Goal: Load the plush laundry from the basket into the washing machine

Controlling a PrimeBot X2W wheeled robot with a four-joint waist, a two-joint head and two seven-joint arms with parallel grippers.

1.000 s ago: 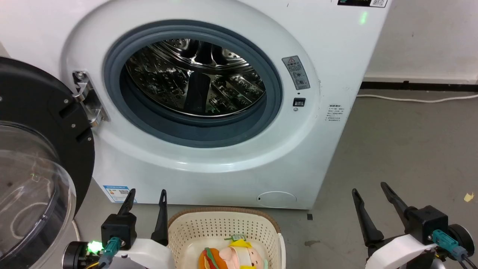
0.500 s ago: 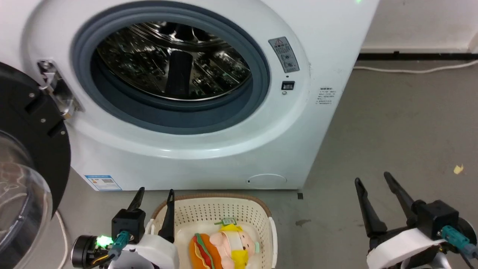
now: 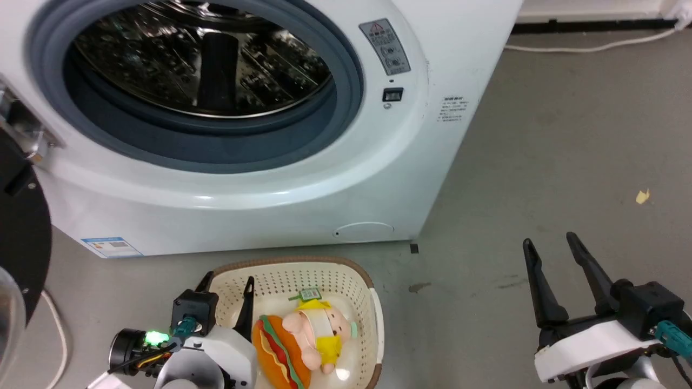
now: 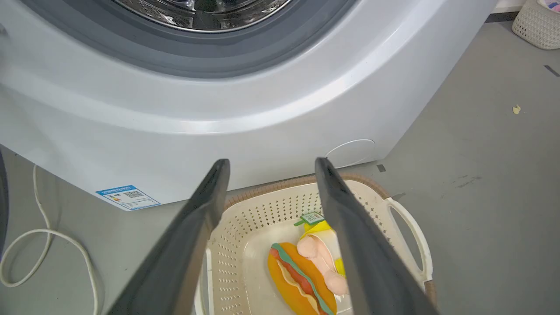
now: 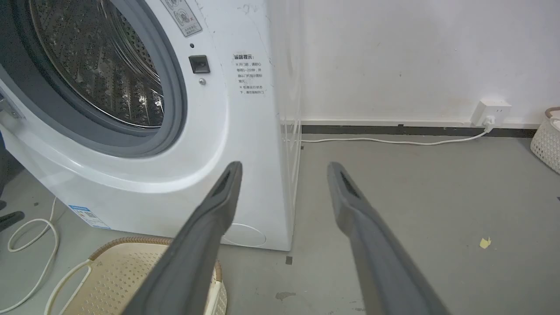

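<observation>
Now, left gripper (image 3: 228,278): parted, seemingly above my cream perforated plastic basket (image 3: 292,262).
Right gripper (image 3: 549,239): parted over grey floor (image 3: 540,135).
Pink-beige plush pig beside orange plush hot dog: inside basket.

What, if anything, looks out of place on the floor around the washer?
Only small things: a yellow scrap lies on the bare floor well right of the washer, and a dark stain marks the floor just right of the basket. Nothing looks spilled, tipped or damaged.
</observation>
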